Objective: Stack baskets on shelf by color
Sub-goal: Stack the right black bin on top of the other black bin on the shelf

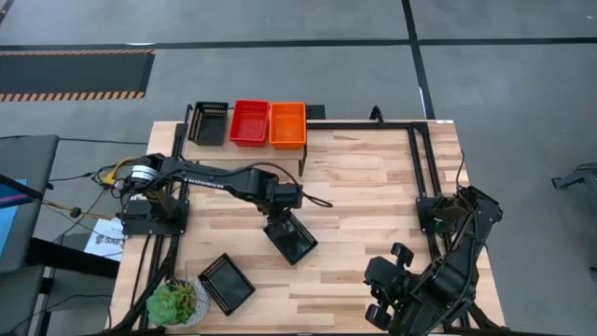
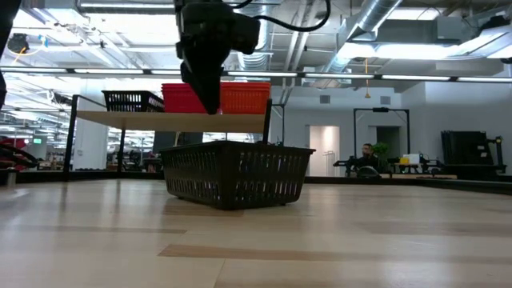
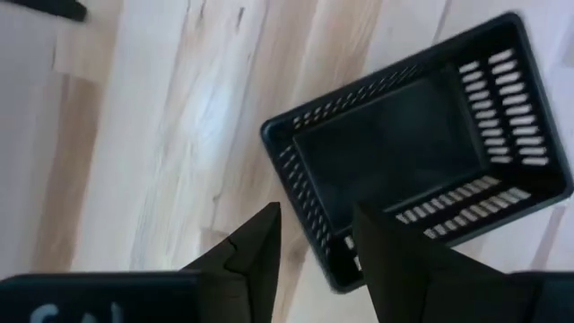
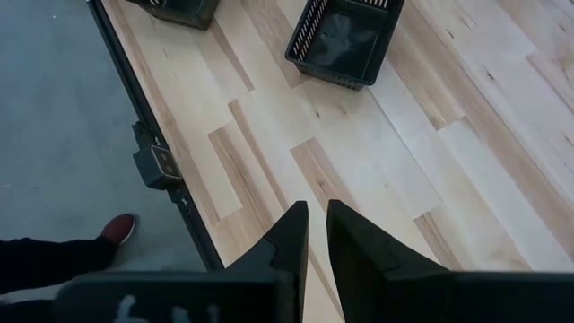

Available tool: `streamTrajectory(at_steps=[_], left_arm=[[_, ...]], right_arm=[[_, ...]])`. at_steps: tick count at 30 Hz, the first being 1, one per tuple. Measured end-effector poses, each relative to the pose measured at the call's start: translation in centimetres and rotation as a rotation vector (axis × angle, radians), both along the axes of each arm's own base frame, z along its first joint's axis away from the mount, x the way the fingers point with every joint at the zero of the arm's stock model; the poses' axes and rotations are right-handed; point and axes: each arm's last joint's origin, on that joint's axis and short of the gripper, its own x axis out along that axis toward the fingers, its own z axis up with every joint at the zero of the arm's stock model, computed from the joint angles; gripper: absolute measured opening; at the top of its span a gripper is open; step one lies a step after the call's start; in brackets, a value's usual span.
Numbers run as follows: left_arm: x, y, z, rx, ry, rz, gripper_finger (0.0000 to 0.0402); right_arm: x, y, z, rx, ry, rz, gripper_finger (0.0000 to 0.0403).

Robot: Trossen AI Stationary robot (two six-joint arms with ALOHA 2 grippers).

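Note:
A black basket [image 1: 293, 240] rests flat on its bottom on the table's middle, and also shows as black basket [image 2: 236, 173] and black basket [image 3: 421, 152]. My left gripper [image 1: 278, 217] [image 2: 210, 102] [image 3: 314, 242] hangs open above its short wall, one finger to each side, clear of the rim in the low view. A second black basket [image 1: 226, 283] sits near the table's near-left edge. On the shelf [image 1: 308, 149] [image 2: 172, 120] stand a black basket [image 1: 208, 123], a red one [image 1: 249, 122] and an orange one [image 1: 287, 124]. My right gripper [image 4: 317, 235] waits, shut, at the near-right corner.
A green potted plant [image 1: 173, 303] stands at the near-left corner beside the second black basket. A black metal frame [image 1: 422, 159] runs along the table's right side. A person's red shoe [image 4: 117, 229] shows on the floor past the table edge. Bare wood lies between the arms.

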Motion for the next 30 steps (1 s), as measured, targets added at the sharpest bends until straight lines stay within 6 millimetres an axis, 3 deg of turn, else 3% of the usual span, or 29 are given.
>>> streamTrajectory(at_steps=[7, 15, 19, 30], left_arm=[[0.1, 0.2, -0.2, 0.017, -0.012, 0.068, 0.0131], [-1.2, -0.3, -4.0, 0.005, 0.068, 0.139, 0.0188], [-1.2, -0.5, -4.7, -0.001, 0.044, 0.153, 0.0206], [-1.8, -0.7, -6.6, -0.013, 0.049, 0.132, 0.0190]], right_arm=[[0.0, 0.0, 0.0, 0.001, -0.001, -0.002, 0.0069], [0.0, 0.0, 0.0, 0.000, -0.002, -0.002, 0.0069], [0.0, 0.0, 0.0, 0.000, -0.002, -0.002, 0.0069], [0.0, 0.0, 0.0, -0.001, -0.002, -0.001, 0.0069]])
